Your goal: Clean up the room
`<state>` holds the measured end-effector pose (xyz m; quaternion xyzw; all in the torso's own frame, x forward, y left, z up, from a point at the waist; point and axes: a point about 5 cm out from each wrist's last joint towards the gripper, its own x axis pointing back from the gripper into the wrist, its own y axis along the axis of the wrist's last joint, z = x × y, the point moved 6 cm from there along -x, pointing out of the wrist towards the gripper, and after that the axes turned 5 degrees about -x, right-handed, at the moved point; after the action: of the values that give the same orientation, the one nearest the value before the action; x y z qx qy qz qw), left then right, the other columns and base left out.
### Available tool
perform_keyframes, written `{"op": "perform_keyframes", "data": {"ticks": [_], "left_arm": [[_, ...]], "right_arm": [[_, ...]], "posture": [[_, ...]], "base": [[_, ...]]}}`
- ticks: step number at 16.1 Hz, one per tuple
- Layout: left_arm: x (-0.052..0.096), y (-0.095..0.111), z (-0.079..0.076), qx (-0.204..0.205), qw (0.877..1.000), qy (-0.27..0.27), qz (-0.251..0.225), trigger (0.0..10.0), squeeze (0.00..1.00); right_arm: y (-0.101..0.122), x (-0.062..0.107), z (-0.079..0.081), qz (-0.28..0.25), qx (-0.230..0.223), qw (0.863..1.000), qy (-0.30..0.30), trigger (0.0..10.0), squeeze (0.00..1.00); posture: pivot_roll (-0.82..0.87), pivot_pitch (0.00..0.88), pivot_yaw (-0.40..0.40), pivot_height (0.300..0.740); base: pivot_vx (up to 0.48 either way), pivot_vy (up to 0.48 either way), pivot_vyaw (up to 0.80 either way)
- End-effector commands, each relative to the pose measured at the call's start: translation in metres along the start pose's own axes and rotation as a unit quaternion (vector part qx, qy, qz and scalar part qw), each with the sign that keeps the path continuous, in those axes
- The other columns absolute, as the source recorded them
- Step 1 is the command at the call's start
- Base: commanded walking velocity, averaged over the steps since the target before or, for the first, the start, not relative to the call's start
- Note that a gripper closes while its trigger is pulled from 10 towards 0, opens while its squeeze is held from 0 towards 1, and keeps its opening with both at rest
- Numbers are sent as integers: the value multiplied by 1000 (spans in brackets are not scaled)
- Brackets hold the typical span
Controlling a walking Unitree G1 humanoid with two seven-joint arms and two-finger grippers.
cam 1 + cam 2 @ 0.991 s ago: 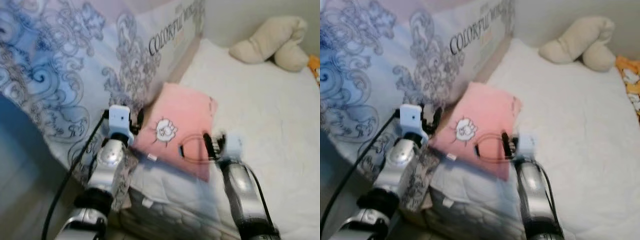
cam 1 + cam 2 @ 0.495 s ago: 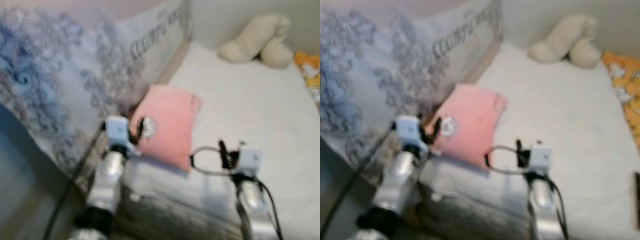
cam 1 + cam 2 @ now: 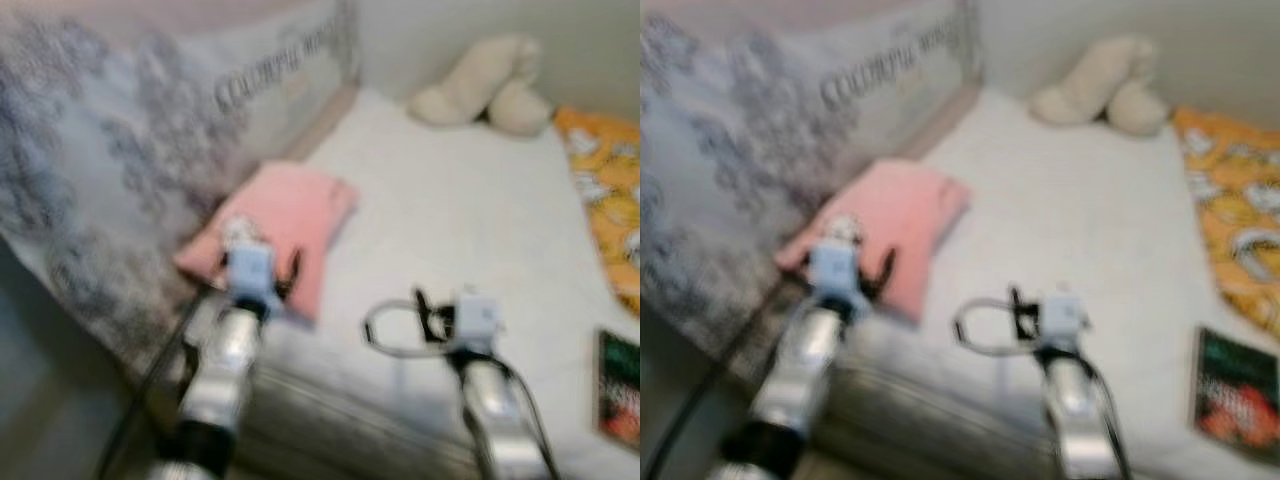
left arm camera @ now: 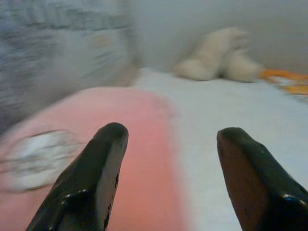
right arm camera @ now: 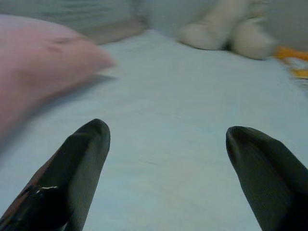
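Note:
A pink cushion with a small white print lies on the white bed, beside a large patterned blue-grey duvet. My left gripper hovers open over the cushion's near edge, with nothing between its fingers. To its right, my right gripper is open and empty above the bare sheet. A cream plush toy sits at the far end of the bed by the wall. The views are blurred.
An orange patterned cloth lies along the bed's right side. A dark book rests on the sheet at the near right. The bed's front edge runs just below the arms.
The whole view has swung to the right, bringing in the orange cloth and the book. My right gripper has come off the pink cushion onto the bare sheet.

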<state>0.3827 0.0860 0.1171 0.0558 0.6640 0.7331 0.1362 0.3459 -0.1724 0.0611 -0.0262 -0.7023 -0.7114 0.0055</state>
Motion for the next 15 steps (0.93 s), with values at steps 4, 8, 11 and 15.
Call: {"op": "perform_keyframes", "data": {"ticks": [4, 8, 11, 15], "left_arm": [[-5, -2, 5, -14, 1000, -25, 6, 10000, 0], [-7, -4, 7, -15, 999, -28, 11, 10000, 0], [-10, -5, 7, -12, 999, -26, 14, 10000, 0], [-9, -19, 17, 19, 999, 2, 43, 10000, 0]], "right_arm": [[3, -4, 15, -4, 1, 1000, 24, 10000, 0], [-6, 0, 12, 15, 15, 1000, 16, 10000, 0], [-4, 0, 13, 10, 23, 1000, 19, 10000, 0], [-4, -1, 4, 10, -10, 1000, 3, 10000, 0]], "posture": [[105, 0, -18, 740], [96, 0, -13, 740], [89, 0, -10, 740], [88, 0, -15, 740]], "base": [[0, -480, 0], [0, -480, -444], [0, -480, 0], [0, -480, 0]]}}
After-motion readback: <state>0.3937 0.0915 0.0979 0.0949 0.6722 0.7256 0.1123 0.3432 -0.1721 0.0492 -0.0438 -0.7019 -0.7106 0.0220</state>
